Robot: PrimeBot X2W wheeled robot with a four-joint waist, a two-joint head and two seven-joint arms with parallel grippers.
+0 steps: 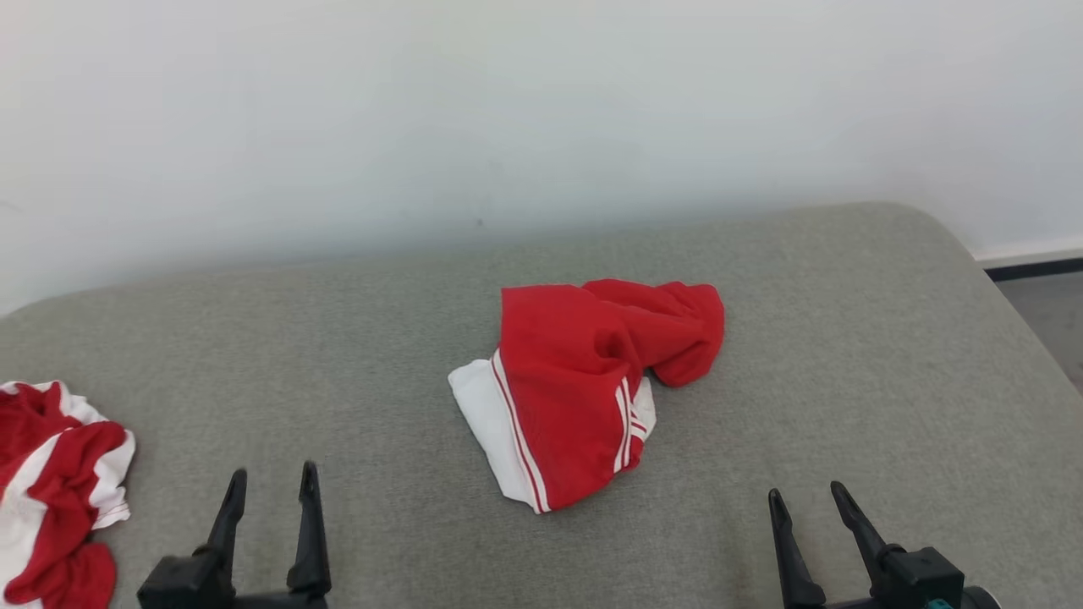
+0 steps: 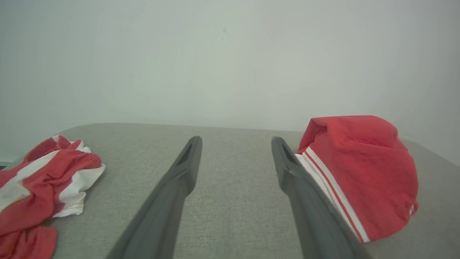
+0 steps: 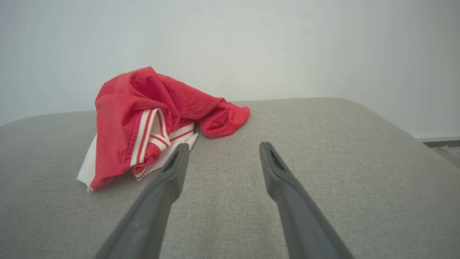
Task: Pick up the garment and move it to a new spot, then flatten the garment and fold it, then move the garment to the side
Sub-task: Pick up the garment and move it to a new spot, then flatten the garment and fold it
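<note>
well, left gripper [image 1: 274, 470] and right gripper [image 1: 805, 491] spread empty; garment [image 1: 567, 381] on cushion [image 1: 846, 338], well inside its edges.

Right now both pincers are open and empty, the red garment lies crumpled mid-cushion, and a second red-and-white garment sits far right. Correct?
One slip: the second garment sits far left, as the head view shows. The left pincer and right pincer are open and empty, and the red garment lies crumpled mid-cushion.

Lower left, my left gripper [image 1: 274, 470] has two tapering black fingers; my right gripper's [image 1: 805, 489] black block shows a teal fleck.
</note>
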